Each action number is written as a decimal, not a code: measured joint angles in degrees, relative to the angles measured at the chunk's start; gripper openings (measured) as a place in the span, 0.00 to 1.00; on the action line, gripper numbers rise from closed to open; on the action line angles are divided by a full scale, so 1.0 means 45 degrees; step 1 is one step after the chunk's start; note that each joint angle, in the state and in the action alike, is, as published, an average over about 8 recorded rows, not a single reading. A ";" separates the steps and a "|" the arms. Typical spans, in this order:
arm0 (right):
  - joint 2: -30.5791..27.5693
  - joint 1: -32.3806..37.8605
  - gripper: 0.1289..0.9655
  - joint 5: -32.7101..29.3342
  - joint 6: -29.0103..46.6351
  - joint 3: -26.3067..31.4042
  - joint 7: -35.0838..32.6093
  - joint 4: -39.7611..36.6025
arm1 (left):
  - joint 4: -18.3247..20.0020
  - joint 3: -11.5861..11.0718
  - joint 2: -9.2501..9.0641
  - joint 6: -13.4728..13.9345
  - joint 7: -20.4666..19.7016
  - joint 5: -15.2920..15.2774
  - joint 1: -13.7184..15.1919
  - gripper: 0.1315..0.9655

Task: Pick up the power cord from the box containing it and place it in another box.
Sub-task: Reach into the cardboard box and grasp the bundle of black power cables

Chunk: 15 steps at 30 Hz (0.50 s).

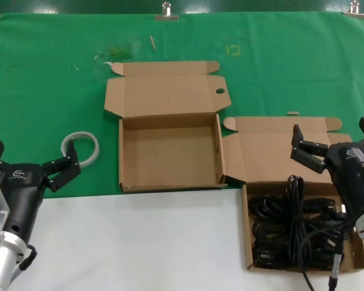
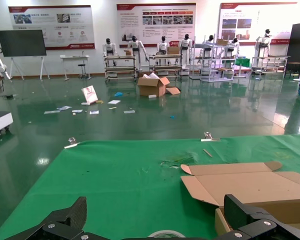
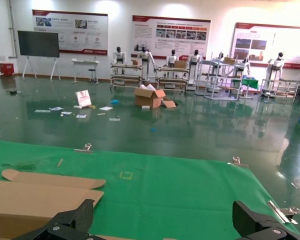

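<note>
A thin black rubbery power cord point(image 1: 297, 224) lies coiled in a shallow brown cardboard box point(image 1: 249, 236) at right. A matching empty box point(image 1: 170, 148) sits left of it. The left gripper point(image 1: 33, 167) and right gripper point(image 1: 337, 142) hover with jaws spread, holding nothing.

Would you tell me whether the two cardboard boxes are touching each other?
Cannot tell. In the head view the empty box and the cord-filled box meet corner to flap, but no contact or gap shows plainly.
</note>
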<state>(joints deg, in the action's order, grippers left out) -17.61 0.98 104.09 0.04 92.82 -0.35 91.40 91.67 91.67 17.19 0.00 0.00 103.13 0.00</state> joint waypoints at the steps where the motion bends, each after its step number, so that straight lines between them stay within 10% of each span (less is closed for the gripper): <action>1: 0.0000 0.0000 1.00 0.0000 0.0000 0.0000 0.0000 0.0000 | 0.0000 0.0000 0.0000 0.0000 0.0000 0.0000 0.0000 1.00; 15: -0.0516 -0.0156 1.00 0.0512 -0.0330 0.0518 0.0115 0.0596 | 0.0000 0.0000 0.0000 0.0000 0.0000 0.0000 0.0000 1.00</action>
<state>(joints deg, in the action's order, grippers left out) -19.93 0.28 106.40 -1.44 95.15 0.17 94.08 91.67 91.67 17.19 0.00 0.00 103.13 0.00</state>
